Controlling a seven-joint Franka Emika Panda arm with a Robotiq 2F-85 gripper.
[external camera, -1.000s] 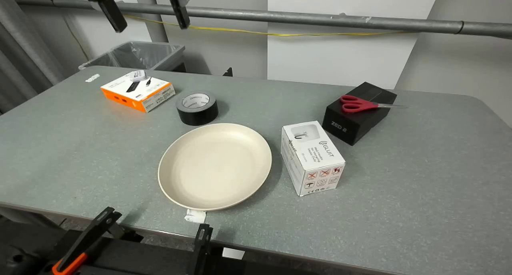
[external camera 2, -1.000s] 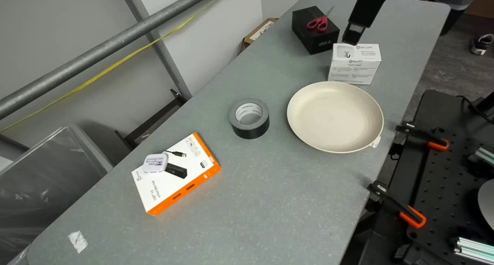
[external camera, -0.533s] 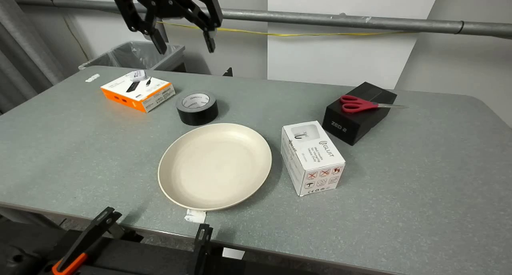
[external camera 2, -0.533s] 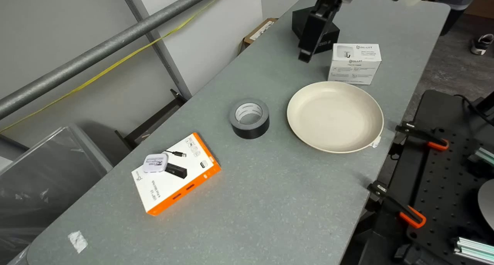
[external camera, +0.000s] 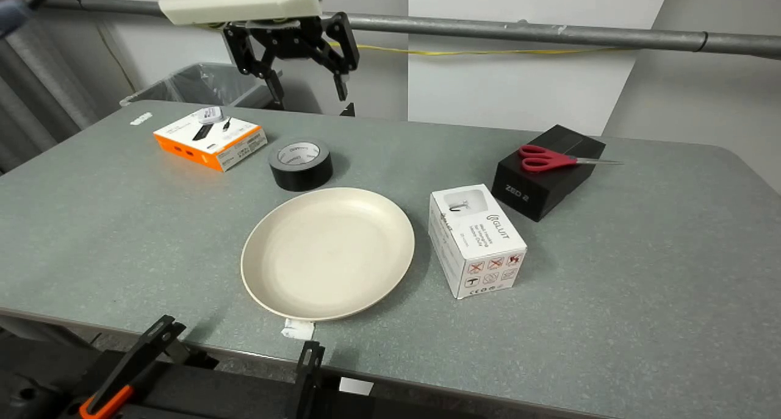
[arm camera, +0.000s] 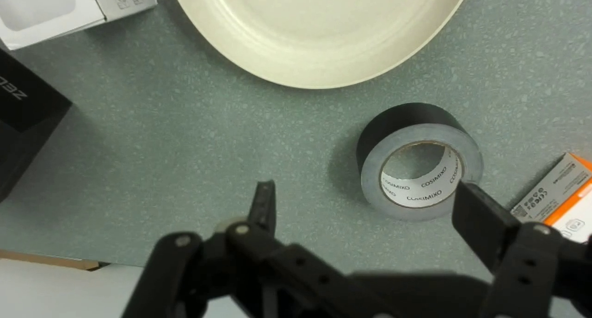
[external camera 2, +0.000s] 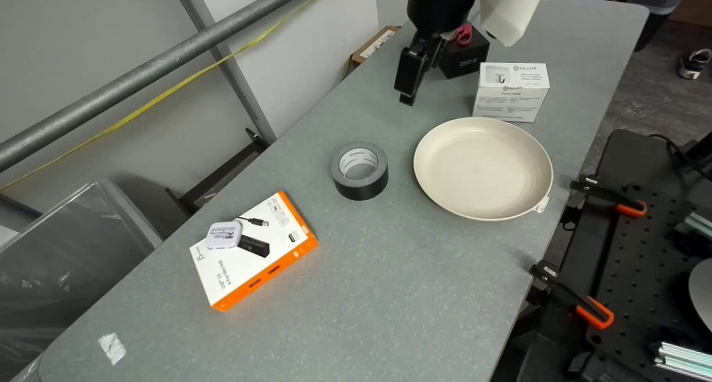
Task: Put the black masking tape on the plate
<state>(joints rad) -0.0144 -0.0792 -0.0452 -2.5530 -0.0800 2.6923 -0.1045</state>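
The black masking tape (external camera: 302, 178) lies flat on the grey table, close to the plate. It also shows in an exterior view (external camera 2: 361, 191) and, with its white inner core, in the wrist view (arm camera: 409, 115). The round cream plate (external camera: 328, 254) is empty in both exterior views (external camera 2: 483, 168); part of it shows at the top of the wrist view (arm camera: 319, 35). My gripper (external camera: 310, 98) is open and empty, well above the table. In the wrist view, the tape shows beyond the gap between the fingers (arm camera: 367, 188), nearer the right finger, which overlaps its edge. Nothing touches the tape.
A white box (external camera: 478, 242) stands beside the plate. A black box (external camera: 549, 169) with red scissors (external camera: 543, 158) on top is behind it. A white-and-orange box (external camera: 210, 138) lies on the tape's other side. A metal rail (external camera: 464, 28) runs behind the table.
The arm has come further into view. The open gripper has moved lower and closer to the tape in both exterior views. The tape, plate and boxes have not moved.
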